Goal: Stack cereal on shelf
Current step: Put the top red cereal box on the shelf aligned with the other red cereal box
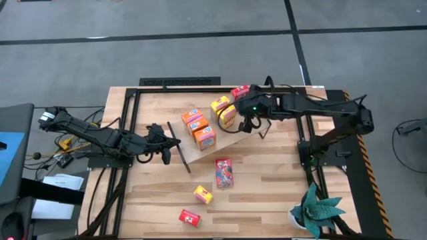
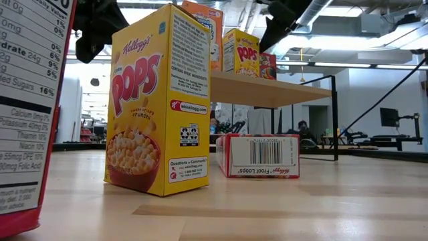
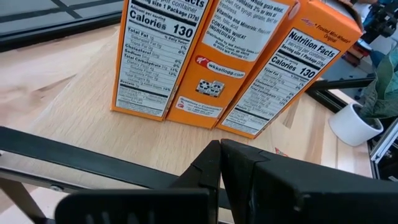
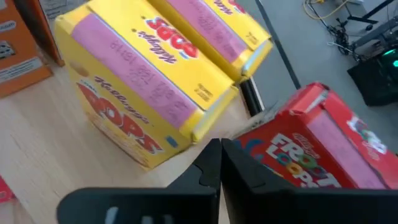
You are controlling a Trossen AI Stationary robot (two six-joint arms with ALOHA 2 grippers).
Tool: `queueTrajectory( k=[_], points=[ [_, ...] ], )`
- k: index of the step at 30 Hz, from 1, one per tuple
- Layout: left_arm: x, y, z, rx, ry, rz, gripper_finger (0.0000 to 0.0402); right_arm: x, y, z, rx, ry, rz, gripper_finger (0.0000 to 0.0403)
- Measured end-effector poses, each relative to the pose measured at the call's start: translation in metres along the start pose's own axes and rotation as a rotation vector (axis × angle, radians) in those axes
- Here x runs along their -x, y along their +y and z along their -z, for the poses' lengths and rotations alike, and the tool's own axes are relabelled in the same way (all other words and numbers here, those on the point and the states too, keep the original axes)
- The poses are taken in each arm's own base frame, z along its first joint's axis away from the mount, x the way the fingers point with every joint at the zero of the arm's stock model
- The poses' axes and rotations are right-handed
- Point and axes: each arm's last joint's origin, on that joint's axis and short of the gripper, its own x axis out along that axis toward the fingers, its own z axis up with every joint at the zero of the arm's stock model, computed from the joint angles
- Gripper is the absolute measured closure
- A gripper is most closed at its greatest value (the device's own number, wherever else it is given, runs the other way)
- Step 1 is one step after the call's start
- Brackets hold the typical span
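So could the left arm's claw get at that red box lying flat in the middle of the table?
Probably yes. The Froot Loops box lies flat on open tabletop, nothing on it, and the left claw is shut, with the shelf's black end frame beside it.

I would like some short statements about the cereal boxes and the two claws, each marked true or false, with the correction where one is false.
1. Three orange boxes stand in a row on the shelf. True.
2. The Froot Loops box on the tabletop stands upright. False: it lies flat on the tabletop, in front of the shelf.
3. The right claw is shut, close to the yellow Pops boxes on the shelf. True.
4. The left claw grips an orange box. False: it is shut and empty, short of the orange boxes.
5. All nine boxes are on the shelf. False: three remain on the tabletop.
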Motion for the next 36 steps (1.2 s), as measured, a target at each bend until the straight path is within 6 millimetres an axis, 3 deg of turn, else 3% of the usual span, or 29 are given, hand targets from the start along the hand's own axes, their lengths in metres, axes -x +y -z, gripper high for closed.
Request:
queueTrajectory(
  k=[13,19,23,26,29,36],
  points=[
    [0.0,0.0,0.0,-0.018,0.002,0.003,0.0401,0.006,0.001,-0.003,0.007,0.001,-0.01,0.0386],
    [0.0,-0.002,0.0,0.003,0.031,0.046,0.0401,0.048,-0.003,-0.018,-0.058,-0.021,-0.051,0.0366],
    [0.002,-0.003,-0.001,0.021,0.059,0.107,0.0401,0.078,0.009,-0.02,-0.071,-0.069,-0.21,0.037],
    [0.005,-0.004,-0.003,0.033,0.065,0.144,0.0401,0.092,0.028,-0.012,-0.098,-0.108,-0.308,0.0385],
    [0.008,-0.005,-0.006,0.044,0.043,0.167,0.0401,0.091,0.06,0.006,-0.146,-0.132,-0.373,0.0395],
    [0.013,-0.005,-0.012,0.02,-0.007,0.182,0.0401,0.062,0.14,0.056,-0.319,-0.255,-0.412,0.0385]
  ],
)
